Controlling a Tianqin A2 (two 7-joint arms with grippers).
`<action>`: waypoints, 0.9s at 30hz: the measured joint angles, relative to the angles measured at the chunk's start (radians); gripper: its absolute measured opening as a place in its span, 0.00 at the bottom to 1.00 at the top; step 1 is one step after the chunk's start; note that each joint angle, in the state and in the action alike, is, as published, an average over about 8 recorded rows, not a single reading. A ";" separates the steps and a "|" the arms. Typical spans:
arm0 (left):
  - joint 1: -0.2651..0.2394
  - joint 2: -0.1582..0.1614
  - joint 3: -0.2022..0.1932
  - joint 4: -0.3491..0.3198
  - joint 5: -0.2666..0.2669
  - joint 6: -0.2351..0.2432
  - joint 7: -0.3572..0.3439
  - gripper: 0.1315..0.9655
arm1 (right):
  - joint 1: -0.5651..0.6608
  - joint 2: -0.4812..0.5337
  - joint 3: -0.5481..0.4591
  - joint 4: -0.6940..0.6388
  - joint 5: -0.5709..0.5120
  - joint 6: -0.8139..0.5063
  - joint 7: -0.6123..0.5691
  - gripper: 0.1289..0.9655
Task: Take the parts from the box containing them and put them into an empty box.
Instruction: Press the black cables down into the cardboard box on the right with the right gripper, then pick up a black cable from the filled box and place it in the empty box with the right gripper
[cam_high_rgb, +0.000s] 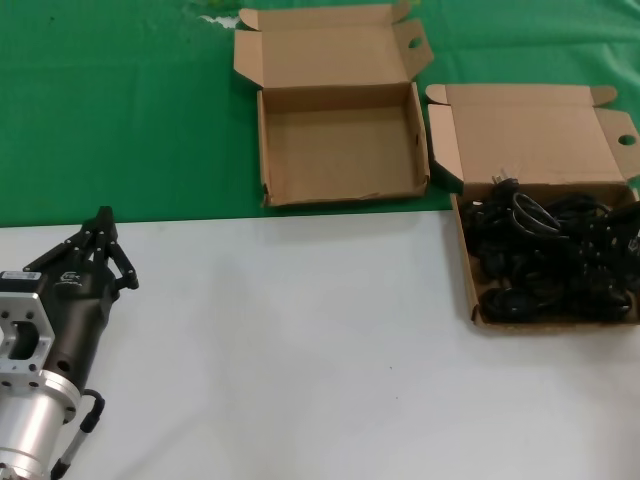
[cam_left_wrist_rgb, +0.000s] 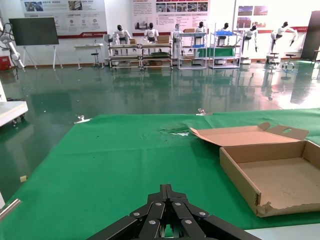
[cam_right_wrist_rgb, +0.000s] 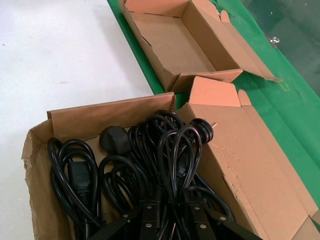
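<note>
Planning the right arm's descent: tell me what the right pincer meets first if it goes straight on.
Most likely the parts: the right pincer points into the cord pile in the box containing them. It is already down among them.

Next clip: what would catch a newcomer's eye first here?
The tangle of black power cords filling the cardboard box at the table's right edge. Next, the empty box lying open on the green cloth to its left. The left gripper sits idle, jaws shut, over the white surface at lower left.
</note>
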 joint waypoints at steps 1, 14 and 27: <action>0.000 0.000 0.000 0.000 0.000 0.000 0.000 0.01 | 0.000 0.000 0.000 0.000 0.000 0.000 0.000 0.18; 0.000 0.000 0.000 0.000 0.000 0.000 0.000 0.01 | -0.014 0.047 0.013 0.052 0.006 -0.023 0.006 0.08; 0.000 0.000 0.000 0.000 0.000 0.000 0.000 0.01 | -0.034 0.112 0.049 0.115 0.045 -0.062 -0.017 0.08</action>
